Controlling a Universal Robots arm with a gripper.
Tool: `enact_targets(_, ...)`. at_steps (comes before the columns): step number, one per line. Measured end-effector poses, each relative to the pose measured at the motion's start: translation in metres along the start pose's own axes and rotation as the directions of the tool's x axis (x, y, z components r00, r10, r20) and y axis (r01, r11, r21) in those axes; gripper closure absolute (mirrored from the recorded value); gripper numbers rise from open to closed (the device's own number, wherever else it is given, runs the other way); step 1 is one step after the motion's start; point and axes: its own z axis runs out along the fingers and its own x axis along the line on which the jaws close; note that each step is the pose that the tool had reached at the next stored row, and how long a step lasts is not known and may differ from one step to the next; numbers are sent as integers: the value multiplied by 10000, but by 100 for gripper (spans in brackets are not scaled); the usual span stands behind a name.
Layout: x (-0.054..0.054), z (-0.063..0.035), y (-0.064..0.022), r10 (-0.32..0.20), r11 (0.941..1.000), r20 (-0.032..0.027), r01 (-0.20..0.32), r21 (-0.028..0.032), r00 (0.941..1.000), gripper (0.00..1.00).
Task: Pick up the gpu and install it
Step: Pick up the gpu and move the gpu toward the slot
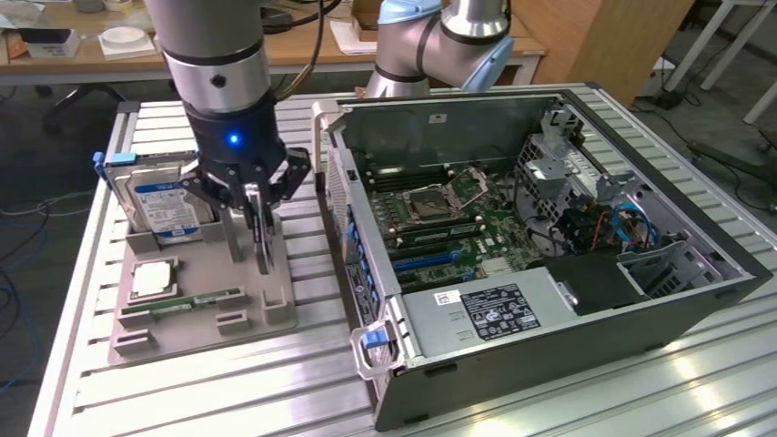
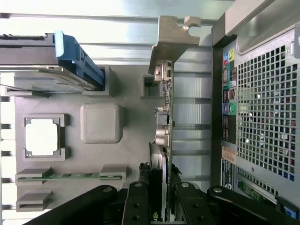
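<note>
Grey plastic forms the holder tray [image 1: 206,332] on the slotted aluminium table [image 1: 182,401], and above it we see the gripper [image 1: 258,217] pointing straight down. Its two fingers [image 2: 138,204] are clamped on the gpu [image 1: 262,244], one against each face of the thin dark card, which is held upright with its long edge down. We find the card at the side of the tray nearest the open computer case [image 1: 547,273], with its lower edge in the air above the tray surface. In the wrist view the silvery bracket [image 2: 172,40] is at the end of the card farthest from the gripper. Also on the tray we note the hard drive [image 1: 164,205] standing on edge, a square processor [image 1: 152,278] and a green memory stick [image 1: 195,300] on edge in its holders. The case lies on its side with its motherboard [image 1: 449,218] exposed.
</note>
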Motion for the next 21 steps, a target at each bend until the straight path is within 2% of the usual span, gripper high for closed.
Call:
enact_targets(8,-10,-226,12,-31,10000,-2,31,-5,10000,74)
enact_targets(13,-16,-351,18,-39,10000,-3,39,-44,10000,74)
enact_targets(21,-22,-488,24,-41,9999,-4,41,-102,10000,74)
